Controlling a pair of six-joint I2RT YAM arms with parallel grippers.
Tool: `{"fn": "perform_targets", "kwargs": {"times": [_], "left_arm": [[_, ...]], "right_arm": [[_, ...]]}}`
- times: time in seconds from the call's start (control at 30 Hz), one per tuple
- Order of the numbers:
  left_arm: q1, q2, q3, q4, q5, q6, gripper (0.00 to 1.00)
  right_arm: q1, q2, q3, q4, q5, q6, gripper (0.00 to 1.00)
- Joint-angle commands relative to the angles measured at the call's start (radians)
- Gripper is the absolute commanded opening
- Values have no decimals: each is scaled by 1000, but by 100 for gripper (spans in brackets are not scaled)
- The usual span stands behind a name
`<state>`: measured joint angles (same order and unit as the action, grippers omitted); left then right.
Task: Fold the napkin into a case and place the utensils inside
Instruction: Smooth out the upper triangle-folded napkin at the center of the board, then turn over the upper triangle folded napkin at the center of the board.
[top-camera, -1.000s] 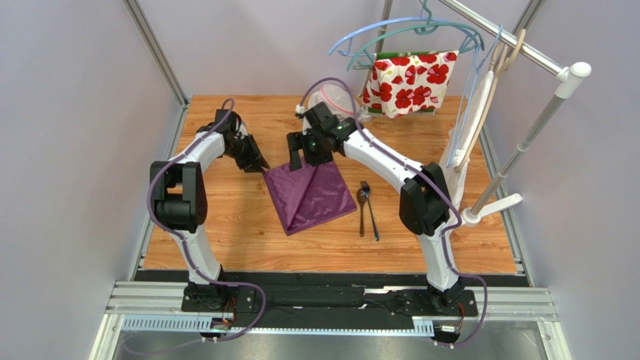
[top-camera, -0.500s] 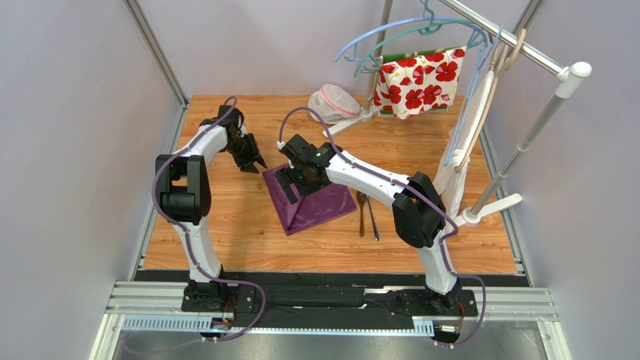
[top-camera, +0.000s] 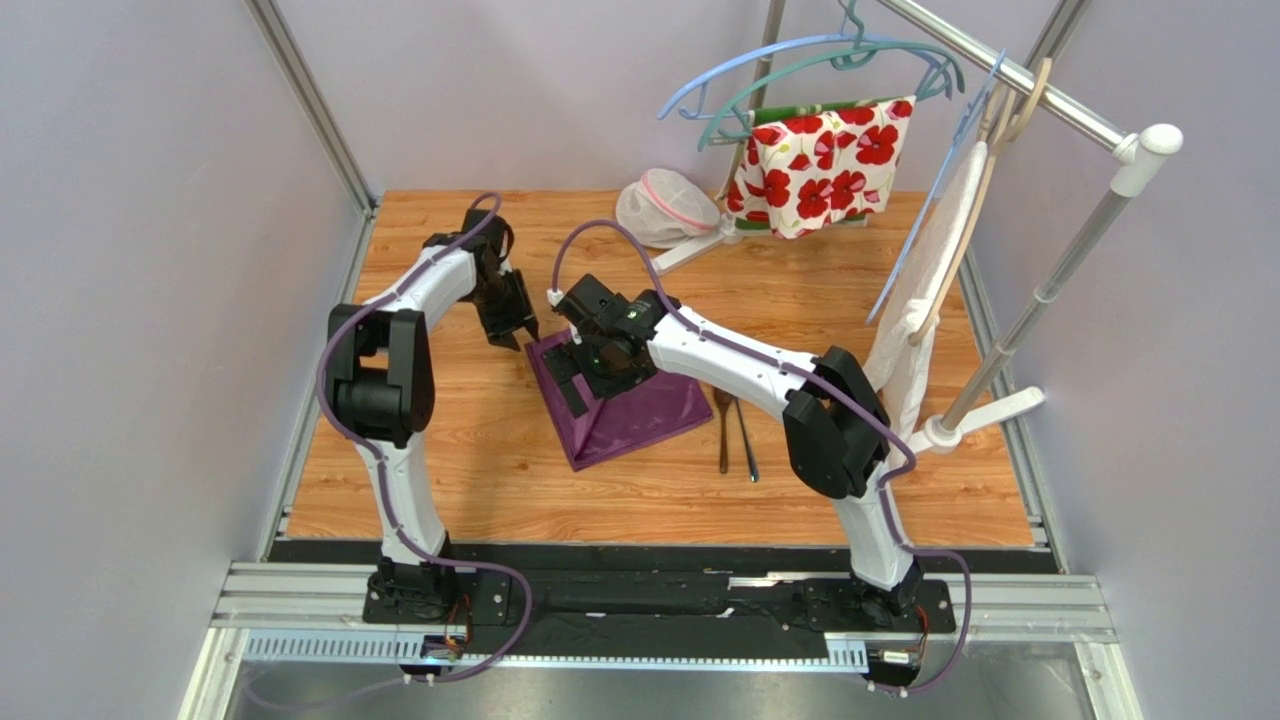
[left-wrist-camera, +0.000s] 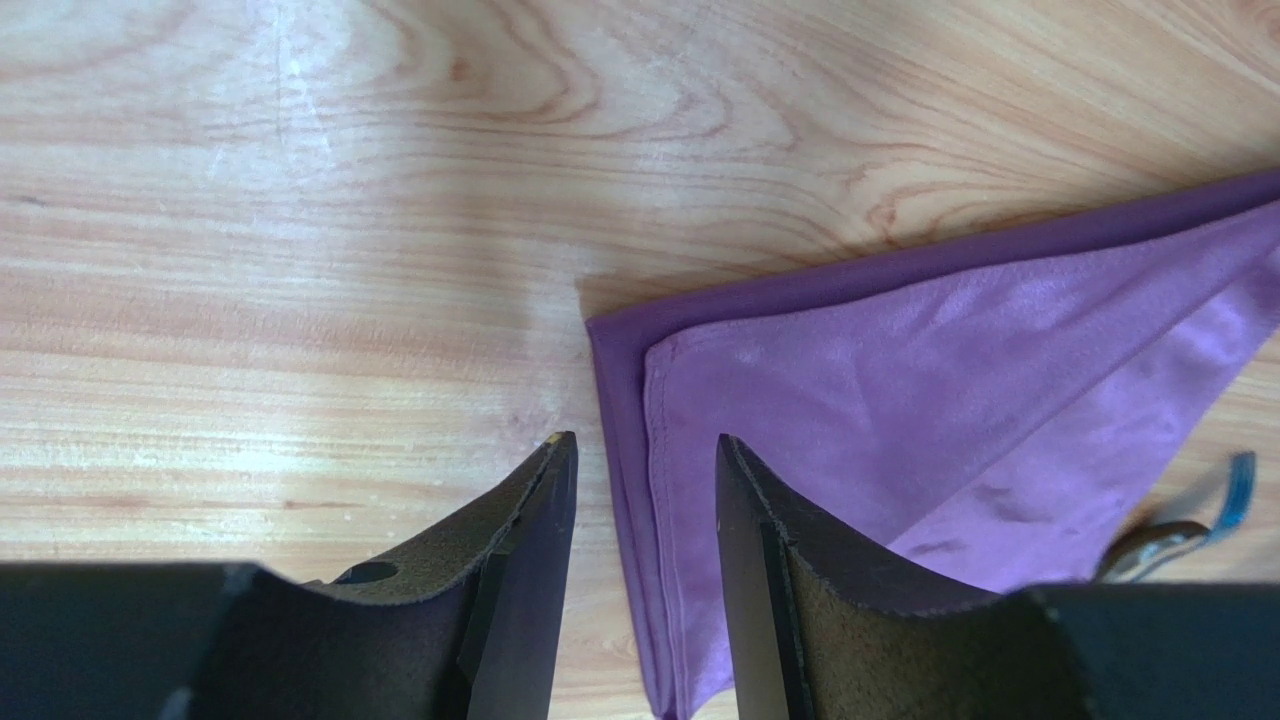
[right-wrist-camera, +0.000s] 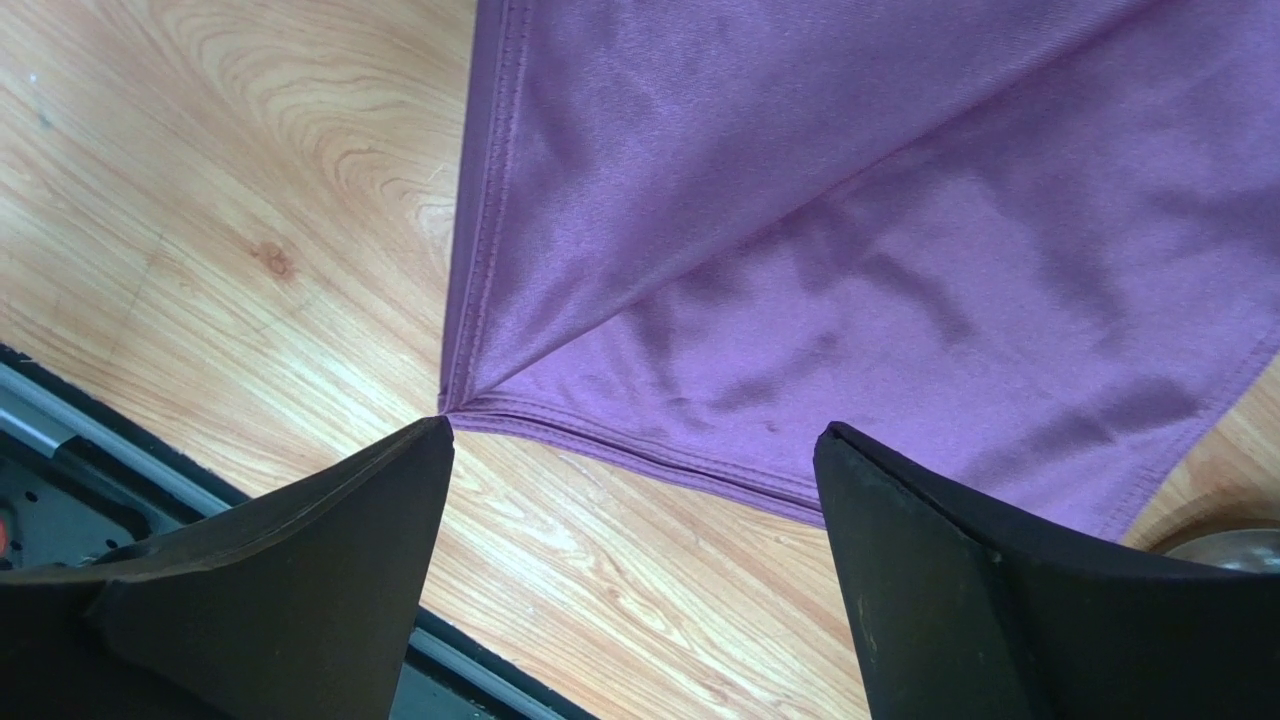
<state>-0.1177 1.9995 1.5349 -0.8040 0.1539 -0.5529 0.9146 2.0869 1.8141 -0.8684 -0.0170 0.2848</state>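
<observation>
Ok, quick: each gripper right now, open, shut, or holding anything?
Left gripper: open, holding nothing, fingertips at the napkin corner.
Right gripper: wide open, empty, above the napkin.

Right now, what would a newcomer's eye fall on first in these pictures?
First the partly folded dark purple cloth napkin at the centre, with the open right gripper above it and the open left gripper by its far-left corner. Then the white cloth with red flowers hanging at the back right, and two slim dark metal utensils lying right of the napkin.
</observation>
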Motion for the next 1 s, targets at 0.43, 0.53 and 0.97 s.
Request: {"fn": "perform_targets", "kwargs": {"times": [0.43, 0.53, 0.97], "left_arm": [[-56, 104, 91, -55, -117, -22, 49], [-57, 111, 88, -50, -112, -25, 47], [-62, 107, 82, -35, -126, -12, 22]], "right_arm": [[43, -28, 16, 55, -52, 31, 93], [56, -30, 21, 65, -41, 39, 93], [148, 12, -12, 104, 83, 66, 79]]}}
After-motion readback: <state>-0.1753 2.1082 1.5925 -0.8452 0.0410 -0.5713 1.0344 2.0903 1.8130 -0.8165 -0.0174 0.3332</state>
